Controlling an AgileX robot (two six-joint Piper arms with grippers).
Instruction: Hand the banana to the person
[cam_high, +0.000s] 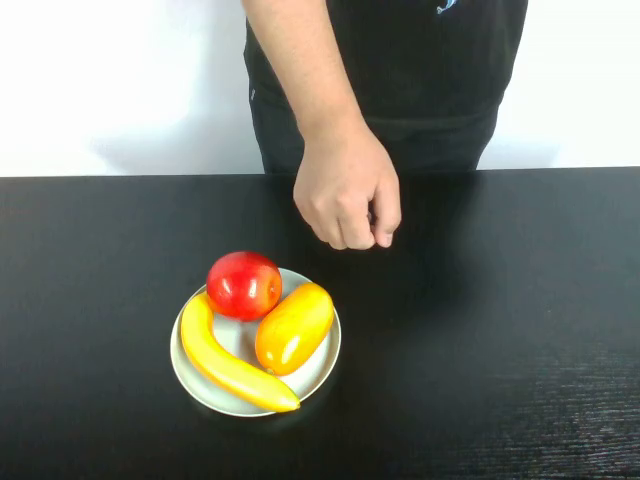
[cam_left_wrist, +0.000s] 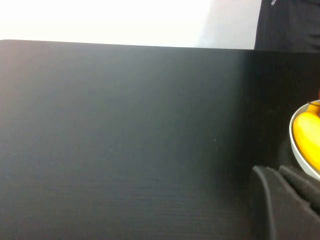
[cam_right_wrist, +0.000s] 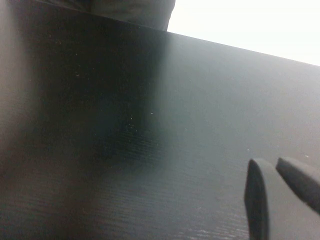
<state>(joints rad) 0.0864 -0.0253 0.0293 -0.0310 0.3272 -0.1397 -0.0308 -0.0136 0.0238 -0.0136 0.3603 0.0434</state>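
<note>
The banana (cam_high: 228, 361) lies along the left rim of a grey plate (cam_high: 325, 366), beside a red apple (cam_high: 244, 284) and an orange-yellow fruit (cam_high: 293, 327), as the person's hand (cam_high: 346, 188) hovers beyond. Left gripper (cam_left_wrist: 280, 172) and right gripper (cam_right_wrist: 272, 167) wait low over the black table (cam_high: 500, 350), fingers nearly together, empty. The left arm looks best placed to grasp mid-length across the curve.

Person (cam_high: 400, 70) cropped below chest by high view's edge; face unseen. In left wrist view, plate (cam_left_wrist: 300, 155) and banana (cam_left_wrist: 306, 131) cut off at edge. Left gripper (cam_left_wrist: 287, 200) and right gripper (cam_right_wrist: 280, 195) blurred, partly out of frame.

Glossy smooth banana (cam_high: 228, 365), matt wood-grain black table (cam_high: 500, 350), glazed plate (cam_high: 325, 365)
</note>
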